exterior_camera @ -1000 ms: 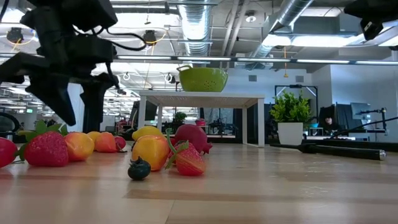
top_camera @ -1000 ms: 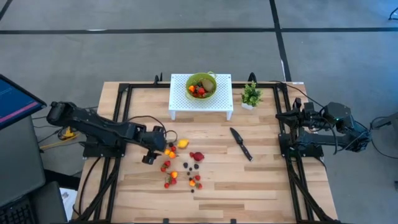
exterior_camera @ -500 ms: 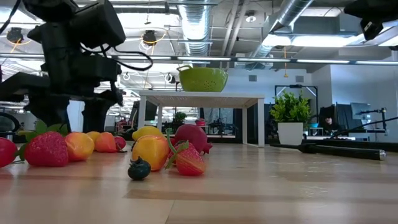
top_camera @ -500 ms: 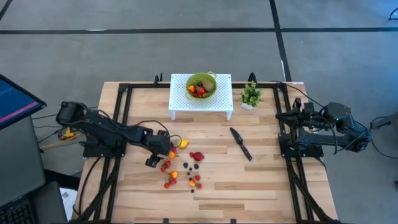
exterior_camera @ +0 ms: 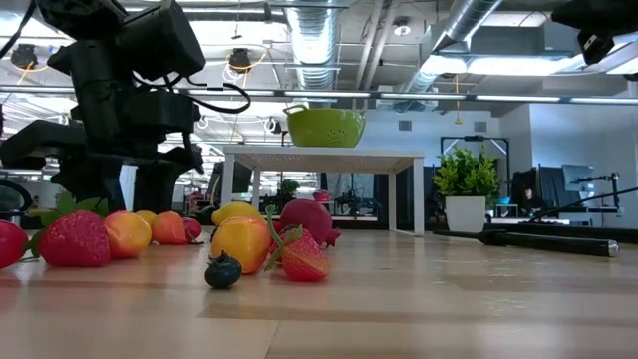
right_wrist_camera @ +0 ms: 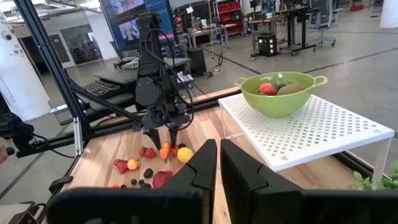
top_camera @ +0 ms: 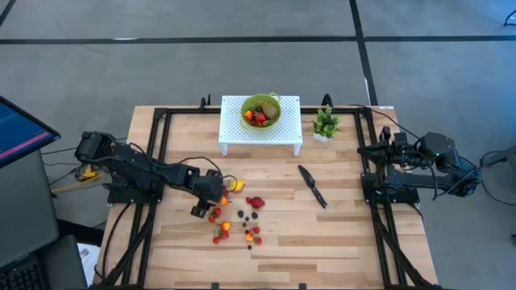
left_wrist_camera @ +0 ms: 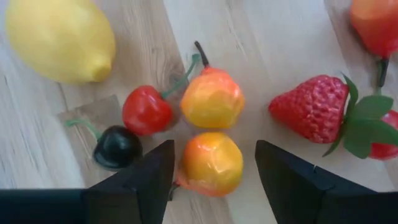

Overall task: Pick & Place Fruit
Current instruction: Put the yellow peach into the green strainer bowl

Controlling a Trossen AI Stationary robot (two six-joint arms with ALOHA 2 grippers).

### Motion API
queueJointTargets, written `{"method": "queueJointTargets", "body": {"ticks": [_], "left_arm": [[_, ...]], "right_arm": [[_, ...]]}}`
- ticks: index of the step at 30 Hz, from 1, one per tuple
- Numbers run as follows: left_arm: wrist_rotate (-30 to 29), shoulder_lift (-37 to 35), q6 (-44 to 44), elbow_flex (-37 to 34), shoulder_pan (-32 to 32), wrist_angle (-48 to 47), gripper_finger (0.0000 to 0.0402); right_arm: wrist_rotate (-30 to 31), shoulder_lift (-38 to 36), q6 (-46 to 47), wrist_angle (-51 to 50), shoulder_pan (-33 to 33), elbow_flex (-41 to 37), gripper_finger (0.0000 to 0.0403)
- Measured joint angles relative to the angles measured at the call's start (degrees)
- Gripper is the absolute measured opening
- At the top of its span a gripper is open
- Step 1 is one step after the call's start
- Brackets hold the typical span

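Straddling an orange fruit (left_wrist_camera: 210, 163) among the scattered fruit on the table (top_camera: 347, 234), the left hand (left_wrist_camera: 214, 180) stands apart; the right hand (right_wrist_camera: 219, 163), fingers together, waits aside. No readable writing.

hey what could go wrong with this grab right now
The left gripper straddles an orange fruit with its fingers open. A second orange fruit, a cherry and a dark berry crowd it closely, so a finger may knock or pinch a neighbour. The round fruit could also squirt out as the fingers close.
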Motion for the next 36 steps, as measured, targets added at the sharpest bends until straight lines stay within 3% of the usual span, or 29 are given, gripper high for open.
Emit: {"method": "queueJointTargets", "body": {"ticks": [14,27,36], "left_arm": [[-0.4,0.0,0.0,0.0,0.0,0.3,0.0138],[-0.3,-0.2,-0.6,0.0,0.0,0.1,0.0139],[-0.5,-7.3,-5.9,1.5,0.0,1.2,0.0139]], "right_arm": [[0.0,0.0,0.0,0.0,0.0,0.0,0.0017],[0.0,0.0,0.0,0.0,0.0,0.0,0.0017],[0.0,0.0,0.0,0.0,0.0,0.0,0.0017]]}}
